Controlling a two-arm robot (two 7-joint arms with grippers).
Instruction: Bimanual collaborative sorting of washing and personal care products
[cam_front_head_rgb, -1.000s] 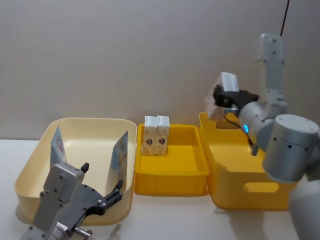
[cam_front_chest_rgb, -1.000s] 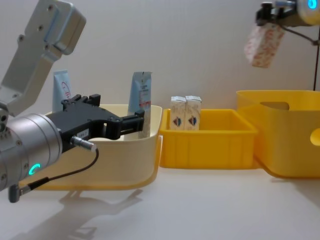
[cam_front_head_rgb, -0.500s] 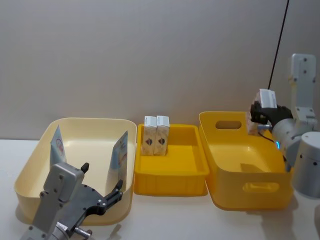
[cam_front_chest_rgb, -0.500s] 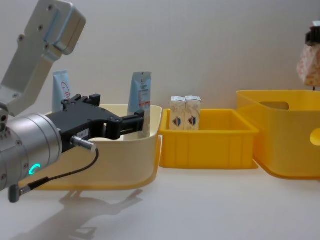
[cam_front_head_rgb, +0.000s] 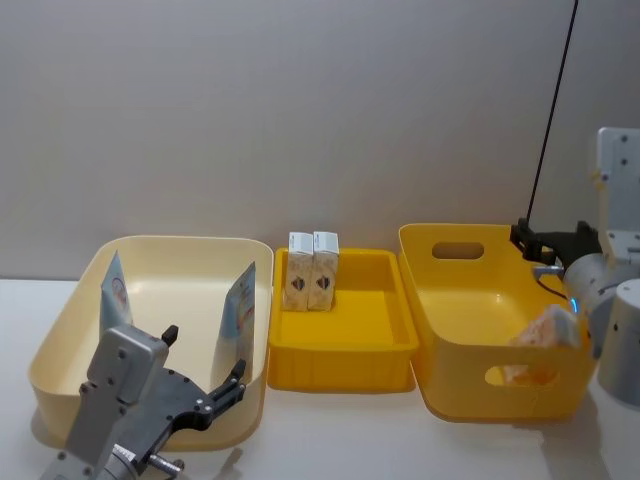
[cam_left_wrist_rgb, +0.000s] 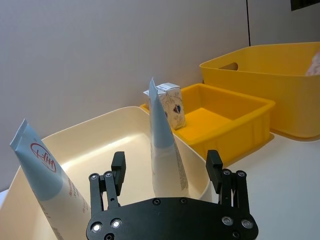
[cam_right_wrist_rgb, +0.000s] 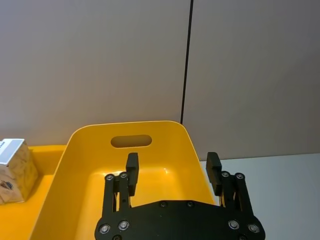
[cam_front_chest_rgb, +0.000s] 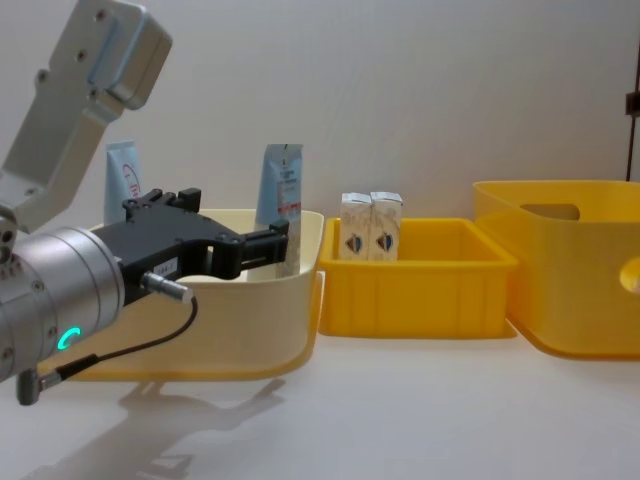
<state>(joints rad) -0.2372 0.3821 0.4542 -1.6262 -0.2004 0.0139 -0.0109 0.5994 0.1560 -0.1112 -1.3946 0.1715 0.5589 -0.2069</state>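
Observation:
Two pale blue-and-white tubes (cam_front_head_rgb: 115, 296) (cam_front_head_rgb: 240, 308) stand leaning in the cream tub (cam_front_head_rgb: 55, 340). Two small white cartons (cam_front_head_rgb: 312, 270) stand side by side at the back left of the shallow yellow tray (cam_front_head_rgb: 340, 368). A white pack with pinkish-red print (cam_front_head_rgb: 545, 332) lies against the right wall inside the big yellow tub (cam_front_head_rgb: 455, 385). My right gripper (cam_front_head_rgb: 530, 243) (cam_right_wrist_rgb: 172, 162) hovers open and empty above that tub's back right rim. My left gripper (cam_front_head_rgb: 200, 385) (cam_left_wrist_rgb: 166, 160) is open in front of the cream tub, pointing at the nearer tube (cam_left_wrist_rgb: 164, 150).
The three containers stand in a row close to the grey back wall. Bare white table (cam_front_chest_rgb: 400, 420) lies in front of them. A black cable (cam_front_head_rgb: 550, 110) runs up the wall behind the right arm.
The right gripper swung right across the big yellow tub with the pinkish pack, then let it go. The pack now lies in that tub. The left arm has not moved.

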